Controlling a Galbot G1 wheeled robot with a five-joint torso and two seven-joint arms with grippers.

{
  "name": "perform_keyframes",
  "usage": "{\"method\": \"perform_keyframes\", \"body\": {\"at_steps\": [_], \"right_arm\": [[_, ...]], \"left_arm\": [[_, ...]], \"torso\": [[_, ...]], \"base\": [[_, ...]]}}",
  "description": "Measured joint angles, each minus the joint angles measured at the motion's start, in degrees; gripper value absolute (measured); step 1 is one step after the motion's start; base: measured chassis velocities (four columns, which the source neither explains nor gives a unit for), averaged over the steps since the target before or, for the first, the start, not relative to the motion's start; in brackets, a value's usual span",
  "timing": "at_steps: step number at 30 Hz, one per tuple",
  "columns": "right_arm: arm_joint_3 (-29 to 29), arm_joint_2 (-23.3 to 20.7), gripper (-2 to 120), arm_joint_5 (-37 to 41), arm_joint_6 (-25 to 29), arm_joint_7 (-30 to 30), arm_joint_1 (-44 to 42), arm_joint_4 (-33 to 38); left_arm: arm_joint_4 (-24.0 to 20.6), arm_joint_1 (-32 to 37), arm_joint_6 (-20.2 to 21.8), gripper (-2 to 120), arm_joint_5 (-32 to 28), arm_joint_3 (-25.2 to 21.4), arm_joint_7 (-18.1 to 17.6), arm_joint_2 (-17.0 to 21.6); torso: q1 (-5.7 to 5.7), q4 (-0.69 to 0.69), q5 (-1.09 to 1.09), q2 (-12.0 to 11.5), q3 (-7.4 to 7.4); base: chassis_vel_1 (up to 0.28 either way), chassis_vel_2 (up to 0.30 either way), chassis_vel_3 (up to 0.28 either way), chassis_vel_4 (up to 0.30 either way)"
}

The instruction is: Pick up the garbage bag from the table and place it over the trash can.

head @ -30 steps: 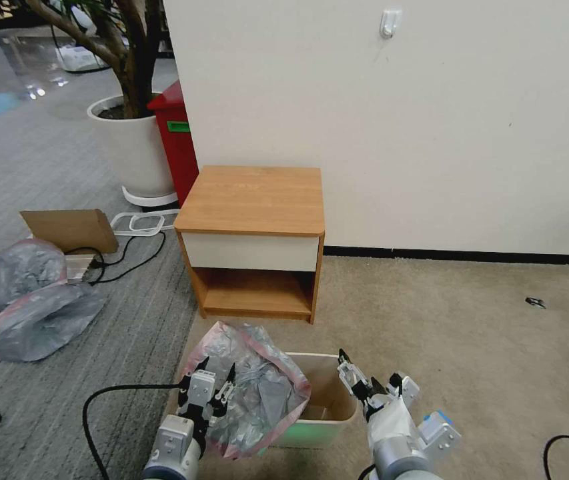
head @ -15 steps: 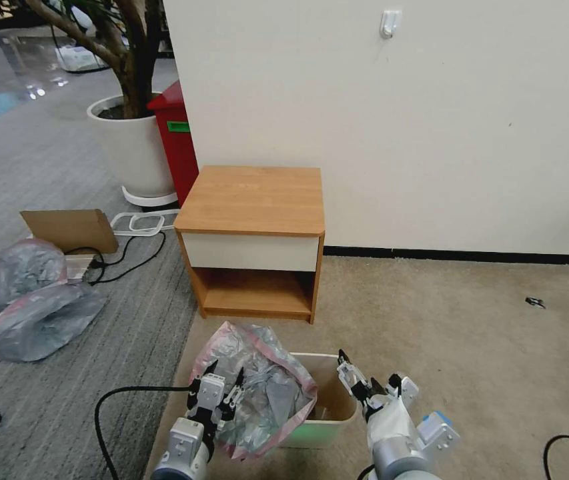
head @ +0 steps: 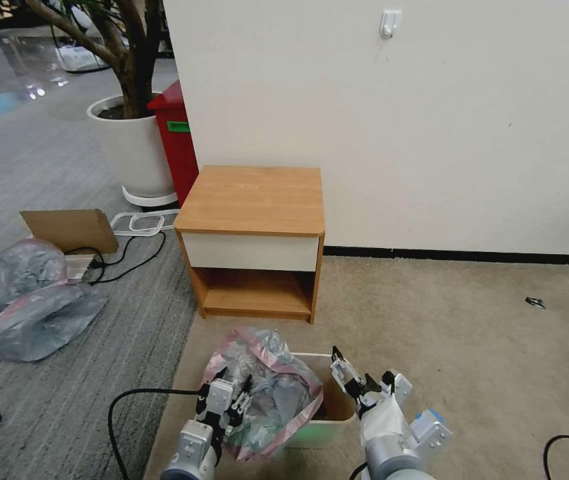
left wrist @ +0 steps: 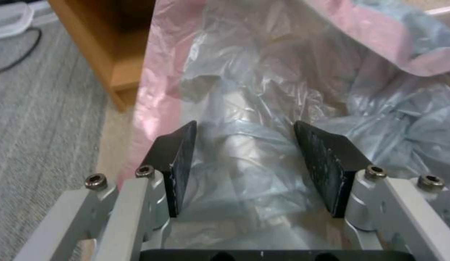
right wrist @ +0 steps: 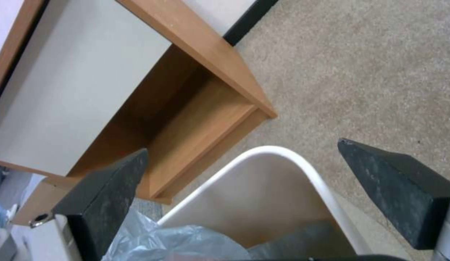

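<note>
Your left claw [head: 231,393] sits at the garbage bag [head: 267,390], its fingers [left wrist: 179,159] spread apart with crinkled plastic lying between them, not pinched. The bag is draped over the left side of the trash can [head: 341,417], its pink rim bunched up and part of it hanging inside. Your right claw [head: 357,383] hovers wide open above the can's right half. The table [head: 252,200] stands just beyond, against the wall.

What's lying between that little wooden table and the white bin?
Bare beige carpet, in the head view, separates the table from the trash can; only the garbage bag, draped on the can's left side, bulges toward that gap.
</note>
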Motion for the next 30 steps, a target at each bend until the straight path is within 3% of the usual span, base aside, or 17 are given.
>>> {"method": "perform_keyframes", "body": {"at_steps": [8,15,20,22,27,30], "right_arm": [[-0.85,-0.13,100,-0.69,0.81,0.05,-0.27,-0.41],[-0.92,-0.26,100,-1.13,1.15,0.07,-0.36,-0.83],[-1.21,-0.41,100,-1.27,1.29,0.08,-0.39,-0.87],[-1.24,-0.47,100,-1.37,1.3,0.07,-0.39,-0.87],[-1.77,-2.22,100,-5.39,1.39,-4.26,-1.19,-0.19],[-2.36,-4.6,100,-12.92,0.19,-13.21,-3.3,1.64]], "left_arm": [[0.8,-1.54,2.2,52,-2.9,1.93,-3.07,-0.17],[-1.04,-2.3,7.85,27,-5.94,2.88,-6.76,0.18],[-0.99,-2.36,8.52,10,-6.68,2.99,-7.64,0.11],[-0.96,-2.36,8.52,9,-6.71,2.98,-7.69,0.06],[-0.38,-2.18,4.79,9,-6.69,3.3,-8.98,-0.16],[-0.63,-1.36,-0.76,7,-6.21,3.21,-9.21,-0.1]], "torso": [[0.0,0.0,0.0,0.0,0.0],[0.0,0.0,0.0,0.0,0.0],[0.0,0.0,-0.01,0.0,0.0],[0.0,0.0,-0.01,0.0,0.0],[0.0,0.0,-0.01,0.0,0.0],[0.0,0.0,0.0,0.0,0.0]], "base": [[0.0,0.0,0.0,0.0],[0.0,0.0,0.0,0.0],[0.0,0.0,0.0,0.0],[0.0,0.0,0.0,0.0],[0.0,0.0,0.0,0.0],[0.0,0.0,0.0,0.0]]}}
